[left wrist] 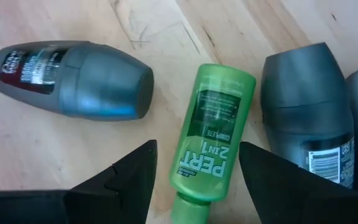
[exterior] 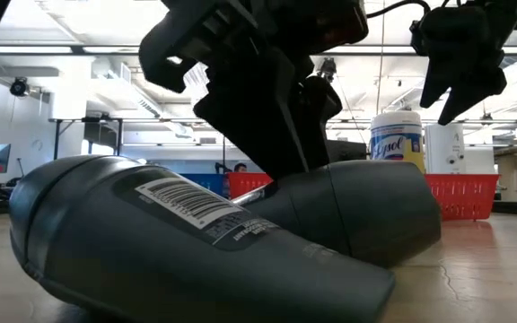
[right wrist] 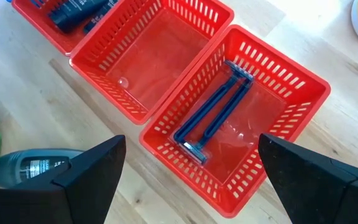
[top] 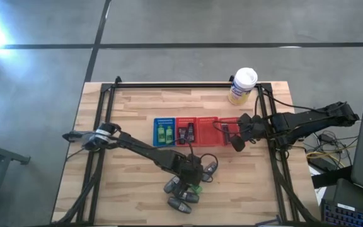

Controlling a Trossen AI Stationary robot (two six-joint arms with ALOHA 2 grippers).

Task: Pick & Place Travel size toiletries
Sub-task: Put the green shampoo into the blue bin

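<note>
Left gripper (left wrist: 194, 171), fingers apart, straddles the bright green plastic shampoo bottle (left wrist: 213, 134) at the high view's lower centre — it should close squarely across the bottle's width, avoiding the neighbouring grey oval deodorant (left wrist: 73, 78). Right gripper (right wrist: 188, 168) hangs open over the red baskets.

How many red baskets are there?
3, in a row beside the blue basket: the first basket holds tubes, the middle basket is empty, the last basket holds razors.
</note>
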